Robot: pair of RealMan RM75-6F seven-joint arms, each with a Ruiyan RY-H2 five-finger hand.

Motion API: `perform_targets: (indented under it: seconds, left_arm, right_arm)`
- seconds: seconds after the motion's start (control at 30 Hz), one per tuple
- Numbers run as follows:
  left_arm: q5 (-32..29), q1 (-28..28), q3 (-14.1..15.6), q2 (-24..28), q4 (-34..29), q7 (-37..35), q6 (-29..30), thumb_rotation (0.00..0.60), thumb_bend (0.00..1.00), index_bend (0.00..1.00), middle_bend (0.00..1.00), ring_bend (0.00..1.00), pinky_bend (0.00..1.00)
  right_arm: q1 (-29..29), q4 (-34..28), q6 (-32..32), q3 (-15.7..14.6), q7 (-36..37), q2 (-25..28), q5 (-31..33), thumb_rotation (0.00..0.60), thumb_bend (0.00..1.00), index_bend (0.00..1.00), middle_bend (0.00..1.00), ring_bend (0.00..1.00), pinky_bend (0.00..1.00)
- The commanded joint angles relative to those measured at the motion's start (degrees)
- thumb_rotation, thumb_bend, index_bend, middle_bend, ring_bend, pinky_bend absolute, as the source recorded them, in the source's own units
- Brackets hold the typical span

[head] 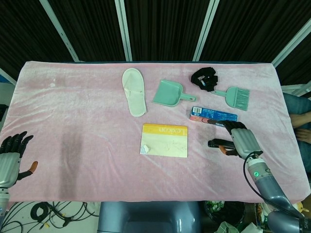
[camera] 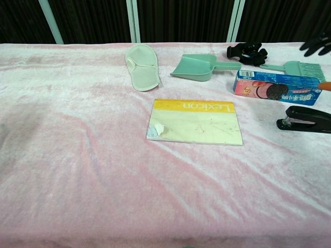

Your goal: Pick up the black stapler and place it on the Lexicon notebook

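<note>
The black stapler (camera: pixel 305 119) lies on the pink cloth, right of the yellow-topped Lexicon notebook (camera: pixel 195 121). In the head view my right hand (head: pixel 241 141) hovers over the right part of the stapler (head: pixel 217 143), hiding that end. The chest view shows only its dark fingertips (camera: pixel 316 44) and orange thumb tip at the right edge, well above the stapler, with nothing held. The notebook (head: pixel 164 140) sits mid-table with nothing on it. My left hand (head: pixel 10 156) is at the near left edge, fingers apart and empty.
A blue cookie box (head: pixel 214 116) lies just behind the stapler. Further back are a green brush (head: pixel 235 95), a green dustpan (head: pixel 168 92), a black bundle (head: pixel 204 78) and a white slipper (head: pixel 134 91).
</note>
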Motion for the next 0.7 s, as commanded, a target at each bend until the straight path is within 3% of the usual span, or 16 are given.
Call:
perform_targets:
  seconds: [0.03, 0.3, 0.5, 0.7]
  left_arm:
    - [0.11, -0.04, 0.06, -0.13, -0.01, 0.23, -0.02, 0.600, 0.32, 0.11, 0.03, 0.00, 0.00]
    - [0.00, -0.15, 0.12, -0.32, -0.02, 0.76, -0.24, 0.600, 0.32, 0.11, 0.03, 0.00, 0.00]
    - [-0.33, -0.17, 0.04, -0.31, -0.10, 0.98, -0.34, 0.600, 0.32, 0.11, 0.03, 0.00, 0.00]
    - [-0.45, -0.19, 0.04, -0.18, -0.21, 0.98, -0.45, 0.600, 0.32, 0.11, 0.03, 0.00, 0.00]
  right_arm:
    - [-1.66, 3.77, -0.21, -1.85, 1.04, -2.44, -0.93, 0.600, 0.22, 0.21, 0.18, 0.16, 0.12]
    - [-1.50, 13.52, -0.45, -2.54, -2.08, -9.02, -0.95, 0.600, 0.22, 0.27, 0.22, 0.21, 0.16]
    - [-0.66, 17.79, -2.71, -1.43, -1.92, -12.33, 1.09, 0.600, 0.24, 0.30, 0.26, 0.26, 0.25]
    - [-0.06, 20.72, -4.85, -0.67, -1.59, -14.74, 2.75, 0.600, 0.24, 0.32, 0.29, 0.30, 0.27]
